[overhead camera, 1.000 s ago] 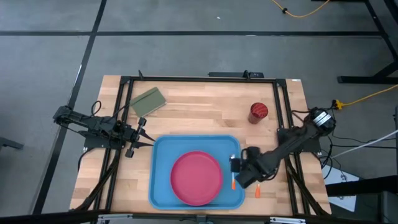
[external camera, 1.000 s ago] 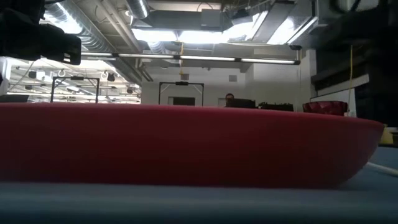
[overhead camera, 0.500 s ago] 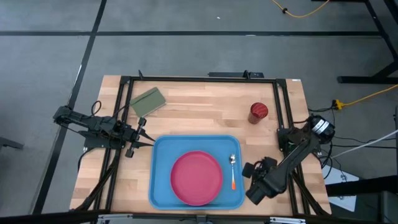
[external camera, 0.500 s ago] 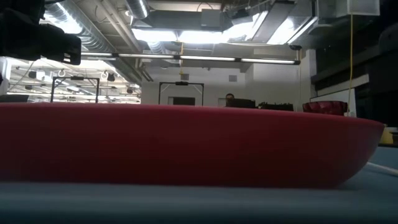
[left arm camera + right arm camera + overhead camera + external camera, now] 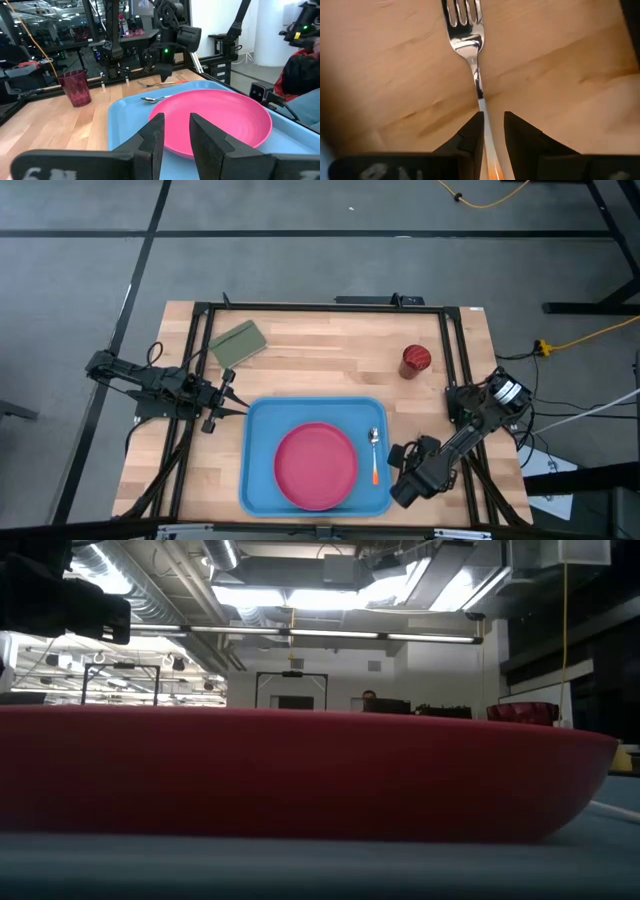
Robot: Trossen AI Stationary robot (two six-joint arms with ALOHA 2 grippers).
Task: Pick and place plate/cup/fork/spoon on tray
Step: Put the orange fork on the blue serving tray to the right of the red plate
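You had the plate [image 5: 316, 466] and the spoon [image 5: 375, 453] already on the tray [image 5: 258, 423]. The cup [image 5: 416, 360] stood beyond the tray's far right corner. Your right gripper [image 5: 490, 131], fingers narrowly parted, straddled the fork [image 5: 470, 42] beside the tray, not yet clamped. The left gripper [image 5: 175, 134] waited slightly open at the tray's left edge.

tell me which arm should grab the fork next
Right. Its gripper hangs directly over the fork on the bare wood beside the tray, fingers straddling the handle. The left gripper waits off the tray's far corner.
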